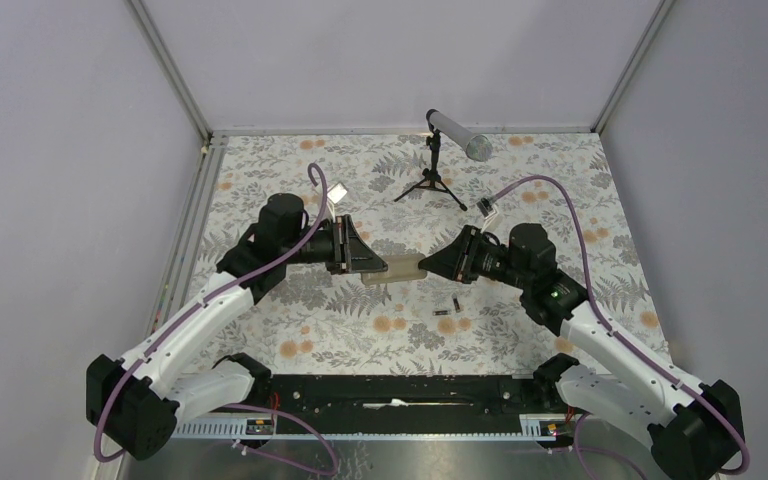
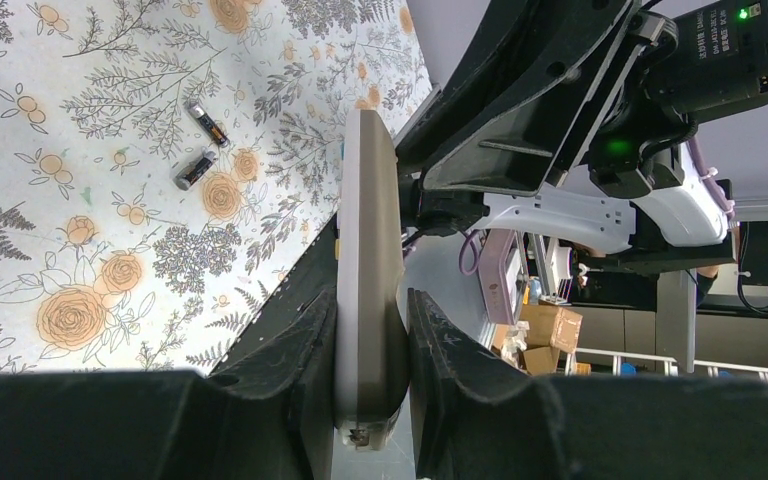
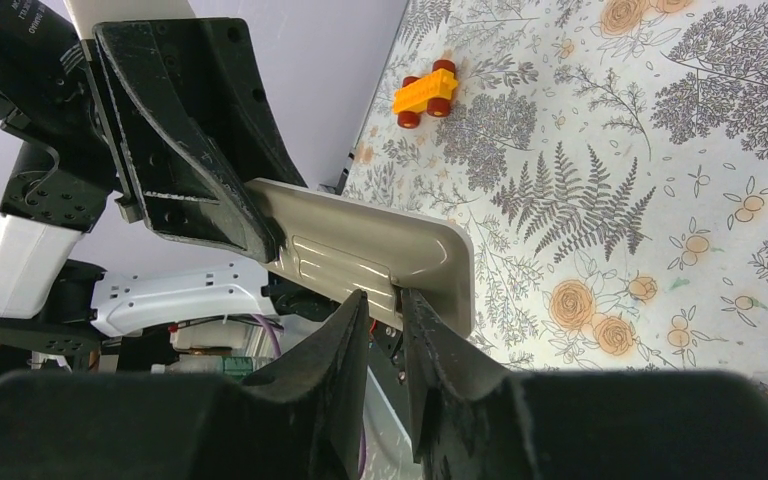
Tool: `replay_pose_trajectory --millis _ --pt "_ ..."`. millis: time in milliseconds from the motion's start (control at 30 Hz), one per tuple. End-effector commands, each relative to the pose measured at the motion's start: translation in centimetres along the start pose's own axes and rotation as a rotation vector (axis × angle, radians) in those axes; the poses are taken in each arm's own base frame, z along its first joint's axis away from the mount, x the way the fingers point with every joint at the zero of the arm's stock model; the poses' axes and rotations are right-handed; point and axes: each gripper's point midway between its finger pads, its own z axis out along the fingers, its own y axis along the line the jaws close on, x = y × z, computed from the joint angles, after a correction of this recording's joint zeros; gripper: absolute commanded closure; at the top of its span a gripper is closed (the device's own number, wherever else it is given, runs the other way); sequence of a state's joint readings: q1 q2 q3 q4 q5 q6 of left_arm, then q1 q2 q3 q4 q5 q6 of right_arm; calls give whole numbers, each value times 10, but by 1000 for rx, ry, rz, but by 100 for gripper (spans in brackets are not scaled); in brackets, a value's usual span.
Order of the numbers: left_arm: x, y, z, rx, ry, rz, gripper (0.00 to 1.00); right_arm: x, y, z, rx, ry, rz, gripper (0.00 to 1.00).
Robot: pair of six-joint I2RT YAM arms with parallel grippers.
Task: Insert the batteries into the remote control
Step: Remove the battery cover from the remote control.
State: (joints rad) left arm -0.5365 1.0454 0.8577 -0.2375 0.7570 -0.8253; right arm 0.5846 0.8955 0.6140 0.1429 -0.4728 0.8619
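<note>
1. Holding the remote (image 1: pixel 401 268) raised over the middle of the table (image 1: pixel 520 200), long axis running 9 to 3 o'clock in the top view, beige-grey back showing.
2. Clamping its 9 o'clock end with the left gripper (image 2: pixel 370 345): fingers (image 2: pixel 300 350) pressed to both flat faces, seen edge-on between them.
3. Touching its 3 o'clock end with the right gripper (image 3: pixel 384 310): fingertips (image 3: pixel 345 340) drawn almost together against the flat face, beside a rounded corner.
4. Lying on the cloth at 5 o'clock from the remote: the near battery (image 1: pixel 445 313) and the far battery (image 1: pixel 455 302), just beside each other at an angle, apart from both grippers.
5. Leaving bare flowered cloth at 6 o'clock, from the batteries down to the black bar (image 1: pixel 390 390) at the near edge, and more at 3 o'clock towards the right edge.
6. Standing at 12 to 1 o'clock near the far edge, well apart from the remote: a microphone (image 1: pixel 455 132) on a small tripod (image 1: pixel 432 185).
7. Held up at 10 o'clock, close by the left wrist: a small pale square fitting on the arm's cable.
8. Sitting on the cloth near the table's edge in the right wrist view, beyond the remote: an orange toy car (image 3: pixel 425 95).
9. Closing the 9 o'clock side: a metal rail (image 1: pixel 190 230) along the cloth's edge.
</note>
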Motion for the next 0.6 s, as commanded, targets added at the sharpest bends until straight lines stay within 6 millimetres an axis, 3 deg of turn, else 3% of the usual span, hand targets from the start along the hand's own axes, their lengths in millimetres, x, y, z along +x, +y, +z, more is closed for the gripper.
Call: replay_pose_trajectory --millis 0,200,433,567 --pt "-7 -47 -8 165 2 106 100 -6 -10 3 44 -36 -25 73" --pt "-9 -49 -8 172 1 97 100 -6 -9 8 25 -28 -30 73" --pt "-14 -70 -14 244 -23 109 100 7 -12 11 -12 11 23 73" --pt "-18 -80 -17 273 -41 163 100 14 2 10 -104 41 70 73"
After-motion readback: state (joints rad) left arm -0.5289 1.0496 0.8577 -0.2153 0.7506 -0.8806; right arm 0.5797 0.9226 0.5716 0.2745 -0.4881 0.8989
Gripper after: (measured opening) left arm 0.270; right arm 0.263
